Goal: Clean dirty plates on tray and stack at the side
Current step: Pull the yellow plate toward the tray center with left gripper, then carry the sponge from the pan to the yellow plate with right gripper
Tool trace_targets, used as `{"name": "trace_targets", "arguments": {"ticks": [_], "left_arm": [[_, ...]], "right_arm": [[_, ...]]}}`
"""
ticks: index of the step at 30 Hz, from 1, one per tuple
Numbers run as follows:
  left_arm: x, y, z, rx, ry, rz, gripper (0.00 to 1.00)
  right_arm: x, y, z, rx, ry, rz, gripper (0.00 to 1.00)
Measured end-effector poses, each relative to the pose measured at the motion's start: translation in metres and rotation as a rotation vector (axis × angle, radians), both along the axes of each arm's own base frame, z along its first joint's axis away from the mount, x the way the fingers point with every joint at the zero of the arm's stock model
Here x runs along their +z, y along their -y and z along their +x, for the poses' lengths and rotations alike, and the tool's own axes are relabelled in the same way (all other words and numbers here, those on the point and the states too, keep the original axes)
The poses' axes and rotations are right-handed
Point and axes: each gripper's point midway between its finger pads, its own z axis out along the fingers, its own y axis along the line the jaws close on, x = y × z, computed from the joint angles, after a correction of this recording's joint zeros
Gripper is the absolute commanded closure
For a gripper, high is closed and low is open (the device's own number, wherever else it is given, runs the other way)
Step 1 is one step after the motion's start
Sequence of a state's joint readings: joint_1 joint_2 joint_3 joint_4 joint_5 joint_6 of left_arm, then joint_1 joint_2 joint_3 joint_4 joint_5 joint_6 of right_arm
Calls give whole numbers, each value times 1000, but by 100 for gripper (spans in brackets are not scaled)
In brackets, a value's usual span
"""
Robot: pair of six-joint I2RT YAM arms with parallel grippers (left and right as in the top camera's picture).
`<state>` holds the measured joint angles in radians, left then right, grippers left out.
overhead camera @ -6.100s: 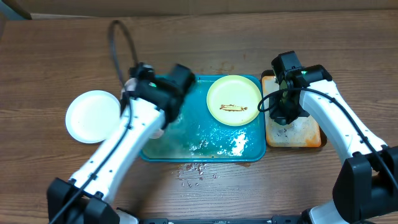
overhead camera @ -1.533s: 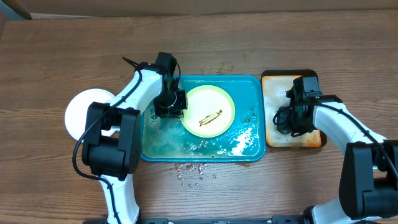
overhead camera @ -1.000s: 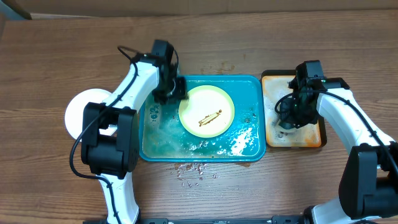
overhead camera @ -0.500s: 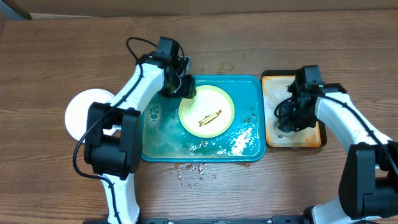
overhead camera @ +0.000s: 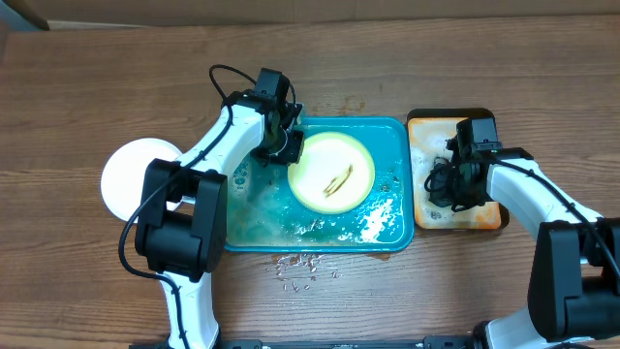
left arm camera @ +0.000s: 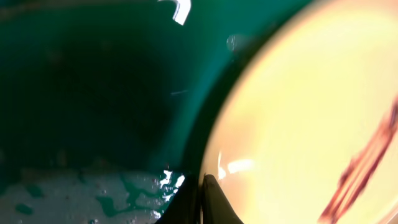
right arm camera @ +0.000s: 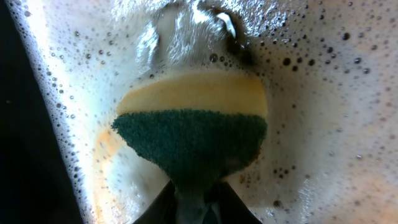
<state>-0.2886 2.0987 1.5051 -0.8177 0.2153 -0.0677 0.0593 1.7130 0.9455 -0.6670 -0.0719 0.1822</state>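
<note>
A pale yellow-green plate (overhead camera: 334, 173) with a brown smear lies on the wet teal tray (overhead camera: 254, 215). My left gripper (overhead camera: 288, 145) is shut on the plate's left rim. In the left wrist view the fingertips (left arm camera: 202, 190) pinch the rim of the plate (left arm camera: 311, 112) over the tray (left arm camera: 93, 81). A white plate (overhead camera: 131, 179) rests on the table left of the tray. My right gripper (overhead camera: 451, 190) is shut on a green and yellow sponge (right arm camera: 193, 130) and holds it in foam.
A smaller orange tray (overhead camera: 484, 211) full of soapy foam (right arm camera: 323, 143) stands right of the teal tray. Light glares off the water in the teal tray's front right. Water drops (overhead camera: 300, 267) dot the wooden table in front of it.
My left gripper has shut on the yellow-green plate's rim, and the plate has shifted right and turned. My right gripper with the sponge has shifted slightly over the orange tray.
</note>
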Motion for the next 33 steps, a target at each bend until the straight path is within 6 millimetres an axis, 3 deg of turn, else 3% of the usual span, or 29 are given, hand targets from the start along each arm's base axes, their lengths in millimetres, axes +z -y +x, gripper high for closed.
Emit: {"name": "trace_targets", "arguments": {"ticks": [7, 13, 16, 19, 22, 24, 28, 33], "left_arm": [[-2, -5, -17, 0, -72, 20, 96], [-3, -11, -37, 33, -162, 44, 95], [-2, -11, -43, 57, -193, 44, 89], [-2, -9, -46, 76, -212, 31, 87], [-2, -7, -47, 86, -220, 20, 89], [-1, -7, -48, 87, -224, 15, 95], [-1, -5, -48, 92, -228, 6, 96], [-1, -4, -48, 92, -230, 1, 96]], "right_arm": [[14, 0, -1, -4, -41, -2, 86], [53, -1, 14, -4, -38, -2, 89], [74, -8, 23, 19, -7, 27, 89], [100, -34, 34, 106, 65, 116, 90], [115, -73, 32, 224, 104, 202, 91], [118, -98, 26, 296, 111, 238, 91], [121, -141, 22, 396, 150, 287, 93], [103, -188, 9, 438, 146, 346, 93]]}}
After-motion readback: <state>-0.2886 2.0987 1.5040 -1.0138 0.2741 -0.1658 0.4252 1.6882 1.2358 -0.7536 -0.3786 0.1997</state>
